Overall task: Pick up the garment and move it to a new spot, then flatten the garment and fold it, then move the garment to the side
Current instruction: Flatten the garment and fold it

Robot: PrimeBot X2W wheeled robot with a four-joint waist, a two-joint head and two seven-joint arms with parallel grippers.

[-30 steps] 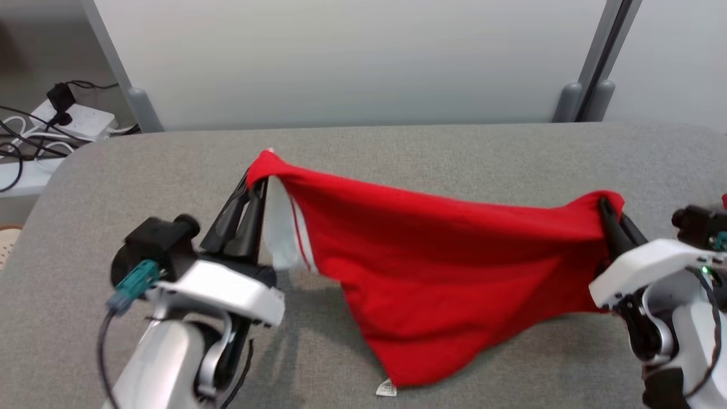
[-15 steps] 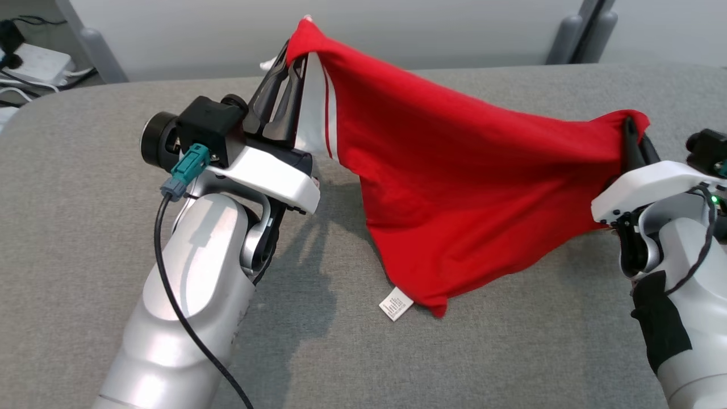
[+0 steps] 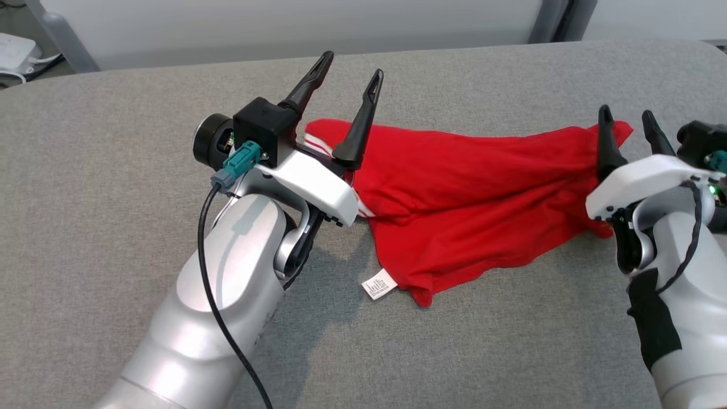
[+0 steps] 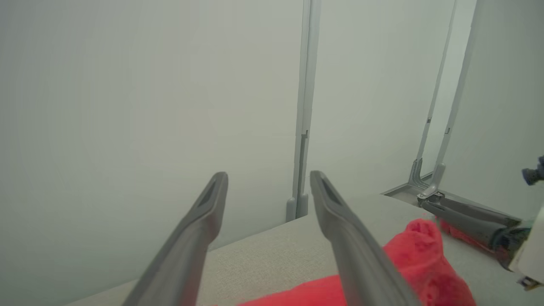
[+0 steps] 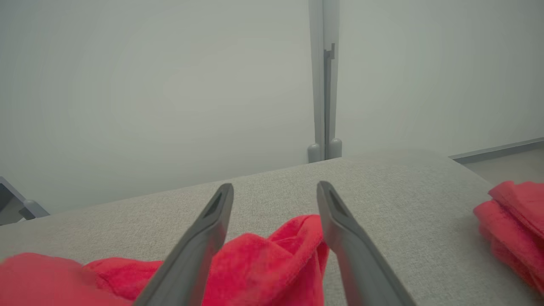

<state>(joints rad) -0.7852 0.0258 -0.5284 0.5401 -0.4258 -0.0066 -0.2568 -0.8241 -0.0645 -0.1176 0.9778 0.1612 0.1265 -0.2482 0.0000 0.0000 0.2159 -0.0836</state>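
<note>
The red garment [image 3: 471,187] lies rumpled on the grey padded table [image 3: 113,142], with a white side stripe [image 3: 318,141] at its left end and a white care label [image 3: 379,284] at its near corner. My left gripper [image 3: 353,65] is open above the garment's left end, nothing between its fingers. In the left wrist view that gripper [image 4: 268,175] points at the wall, with the garment [image 4: 420,250] below and to the right. My right gripper [image 3: 625,112] is open at the garment's right corner. The right wrist view shows that gripper [image 5: 275,186] with the garment [image 5: 263,259] bunched under it.
A pale partition wall [image 3: 284,23] runs behind the table's far edge, with grey posts [image 3: 59,34]. A white power strip [image 3: 14,48] lies beyond the far left corner. Another red cloth [image 5: 514,221] lies on the table to the right of my right gripper.
Both grippers have opened and let go of the garment, which has dropped from its stretched hang onto the table. The head camera has tilted down.
</note>
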